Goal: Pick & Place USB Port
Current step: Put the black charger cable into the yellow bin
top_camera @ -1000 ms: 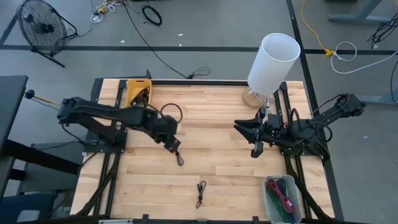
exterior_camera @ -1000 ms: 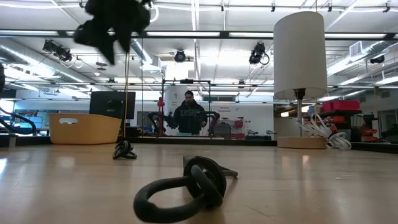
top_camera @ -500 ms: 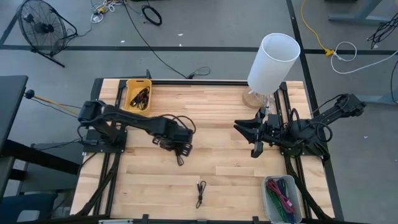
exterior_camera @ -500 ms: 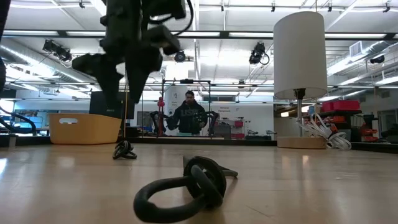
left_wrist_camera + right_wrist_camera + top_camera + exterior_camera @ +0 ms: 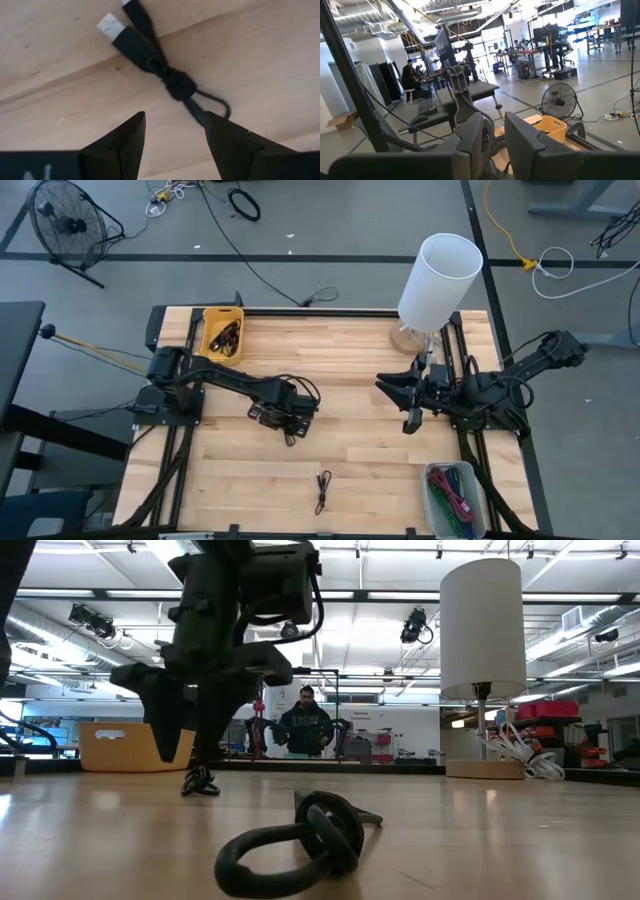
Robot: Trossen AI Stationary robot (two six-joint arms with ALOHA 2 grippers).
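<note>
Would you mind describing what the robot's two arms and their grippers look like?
Both arms are dark, almost black, built of slim jointed links with black cables looping loosely alongside them. The left gripper ends in two matte black fingers that taper to blunt wedge tips, with a faint white marking on the body behind them. The right gripper has the same dark fingers, flat and blocky.

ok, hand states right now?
Left hand: open, empty, over the cable.
Right hand: nearly closed, empty, waiting at the table's right side.

Robotics lab, exposed ceiling ducts (image 5: 455,5), workbenches with monitors (image 5: 545,35), floor fan (image 5: 68,222), loose cables (image 5: 560,262)
</note>
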